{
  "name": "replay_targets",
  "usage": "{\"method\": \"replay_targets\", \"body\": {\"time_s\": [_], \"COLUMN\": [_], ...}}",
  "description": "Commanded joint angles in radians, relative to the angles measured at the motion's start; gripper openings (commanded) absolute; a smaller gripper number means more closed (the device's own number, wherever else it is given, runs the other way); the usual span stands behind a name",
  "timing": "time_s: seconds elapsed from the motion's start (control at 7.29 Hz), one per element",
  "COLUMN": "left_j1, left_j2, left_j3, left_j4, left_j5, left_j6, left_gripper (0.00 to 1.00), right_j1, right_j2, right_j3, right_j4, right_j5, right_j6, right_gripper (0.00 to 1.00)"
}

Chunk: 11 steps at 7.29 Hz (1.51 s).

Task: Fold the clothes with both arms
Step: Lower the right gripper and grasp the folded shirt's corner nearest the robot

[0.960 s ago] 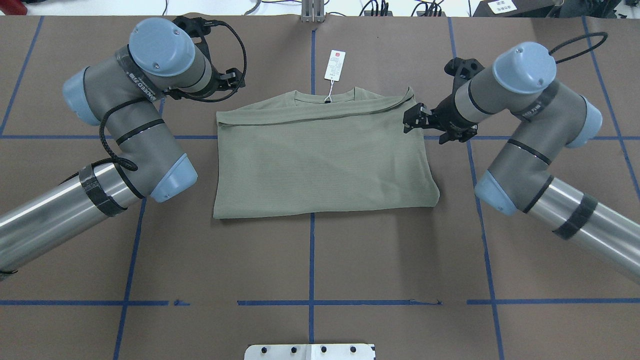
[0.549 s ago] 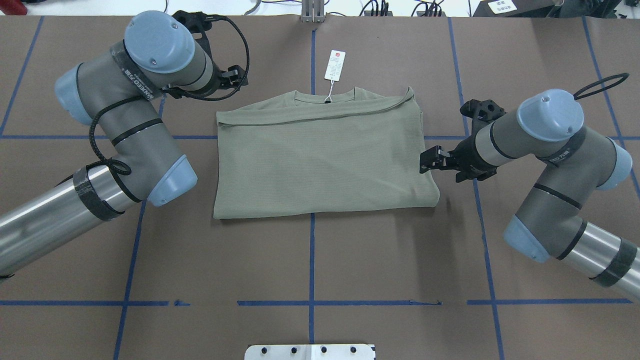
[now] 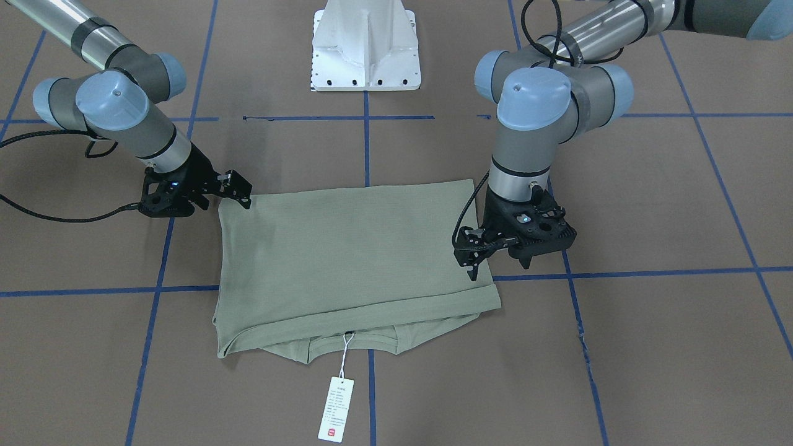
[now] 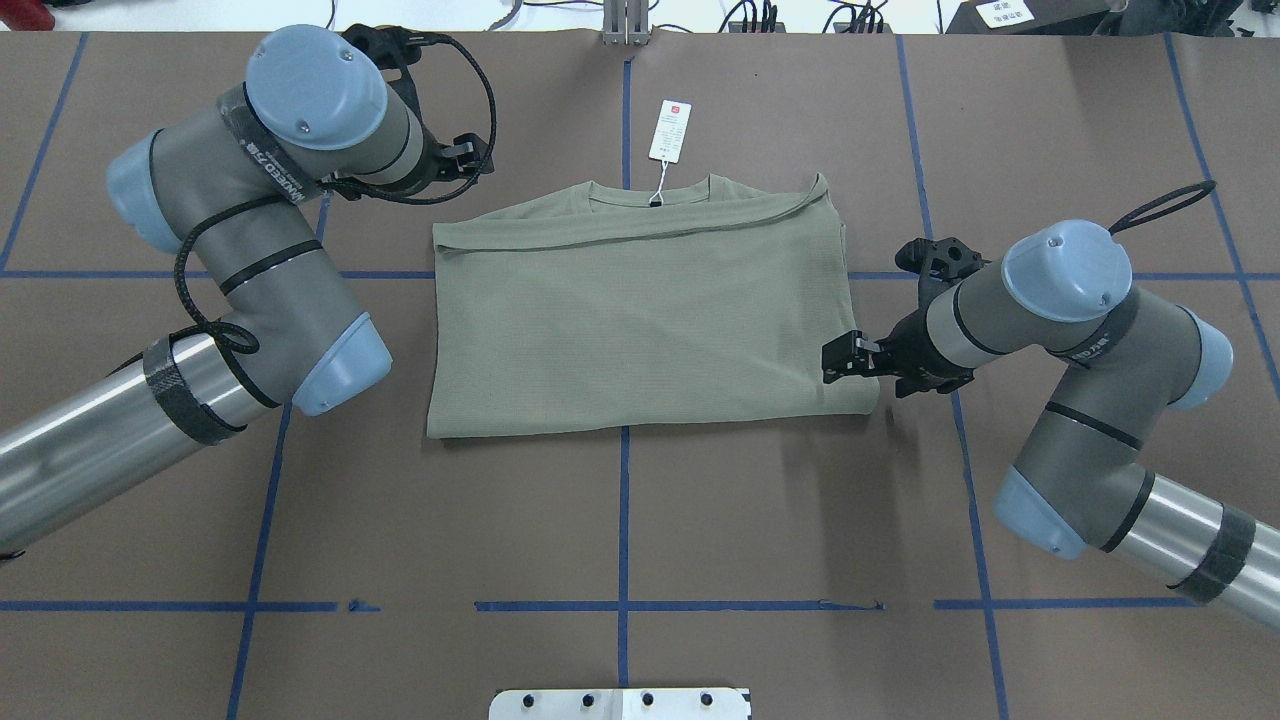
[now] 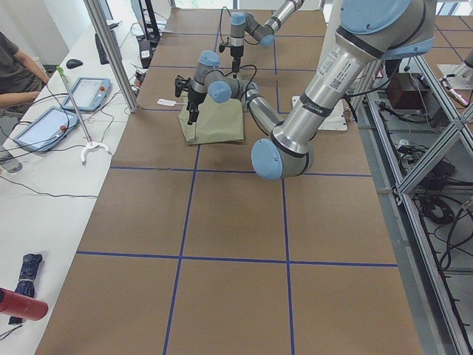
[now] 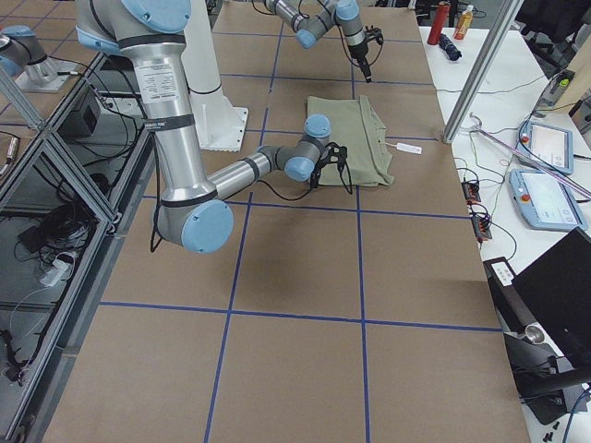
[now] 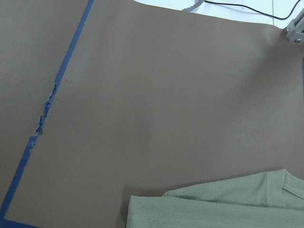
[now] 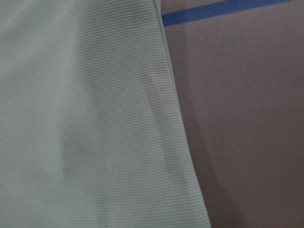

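Two arms flanked the brown table [image 4: 700,520], where the sage-green shirt [image 4: 640,320] lay as a flat rectangle mid-table, collar toward the far edge. Another fold seemed due. The right pincer [image 4: 828,362], wide open, sat at the shirt's near right corner and needed to pinch it. The left pincer [image 4: 472,156], seemingly parted too, hung off the far left corner, needing a matching hold. Only the white hang tag [image 4: 670,130] might trail.
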Motion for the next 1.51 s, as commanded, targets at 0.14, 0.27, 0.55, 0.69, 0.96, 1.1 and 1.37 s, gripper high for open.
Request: {"method": "replay_targets", "body": {"time_s": [0.14,0.27,0.55,0.69,0.96,1.1,1.37], "left_j1": [0.000,0.000,0.002,0.003,0.003,0.003,0.003], "left_j2": [0.002,0.011,0.022,0.024,0.021,0.021,0.021], "left_j3": [-0.010,-0.015,-0.022,-0.024,-0.025,-0.033,-0.041], "left_j4": [0.000,0.000,-0.002,-0.003,-0.002,-0.002,0.000], "left_j5": [0.001,0.001,0.001,0.002,0.002,0.002,0.004], "left_j6": [0.000,0.000,0.002,0.003,0.002,0.002,0.000], "left_gripper": [1.00,1.00,1.00,1.00,1.00,1.00,1.00], "right_j1": [-0.010,-0.009,-0.007,-0.006,-0.004,-0.010,-0.100], "right_j2": [-0.005,-0.006,-0.011,-0.012,-0.028,-0.070,-0.231], "right_j3": [-0.001,0.001,-0.001,0.005,0.028,0.074,0.256], "right_j4": [0.000,0.000,0.002,0.002,0.003,0.005,0.009], "right_j5": [0.001,-0.001,0.002,0.009,0.012,0.015,0.030], "right_j6": [-0.003,-0.012,-0.017,-0.018,-0.018,-0.018,-0.003], "right_gripper": [0.64,0.14,0.00,0.00,0.00,0.00,0.00]}}
